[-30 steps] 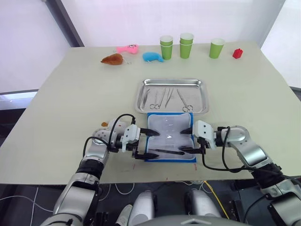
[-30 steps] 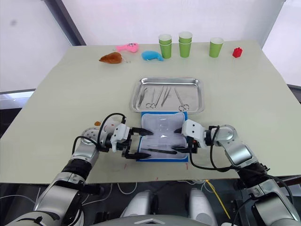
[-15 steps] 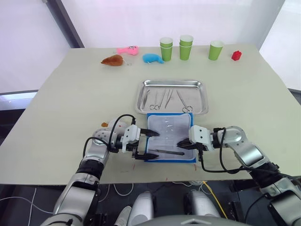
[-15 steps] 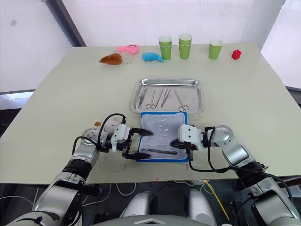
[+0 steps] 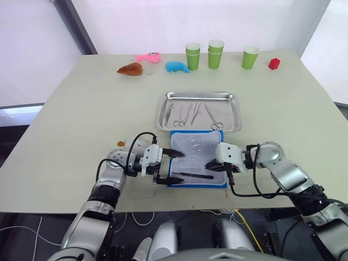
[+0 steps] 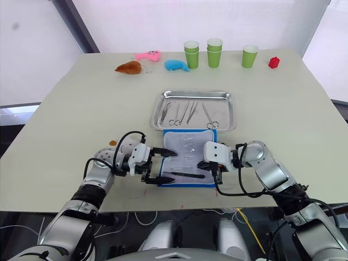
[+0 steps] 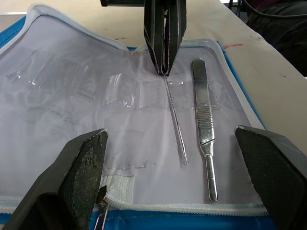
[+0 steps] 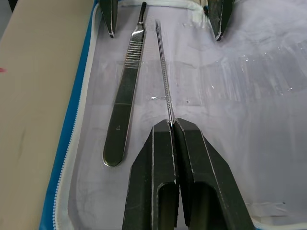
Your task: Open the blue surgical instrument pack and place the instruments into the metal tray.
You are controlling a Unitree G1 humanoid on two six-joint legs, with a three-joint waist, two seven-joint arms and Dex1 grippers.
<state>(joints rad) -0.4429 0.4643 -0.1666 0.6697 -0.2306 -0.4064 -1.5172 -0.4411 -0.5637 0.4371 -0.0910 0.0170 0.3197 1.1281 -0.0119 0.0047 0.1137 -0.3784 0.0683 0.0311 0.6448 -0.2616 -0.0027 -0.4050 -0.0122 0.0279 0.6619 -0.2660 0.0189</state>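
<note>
Right claw (image 8: 173, 125) moved inward, pinching thin probe (image 8: 163, 72), left claw (image 5: 168, 166) spread, handle (image 8: 122, 103) stamped "4"

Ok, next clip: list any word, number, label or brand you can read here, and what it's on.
"4": a small stamped figure near the broad rounded end of the flat metal handle lying in the open blue pack, seen in the right wrist view.
Nothing else is readable: no print shows on the metal tray or the green cups.
</note>
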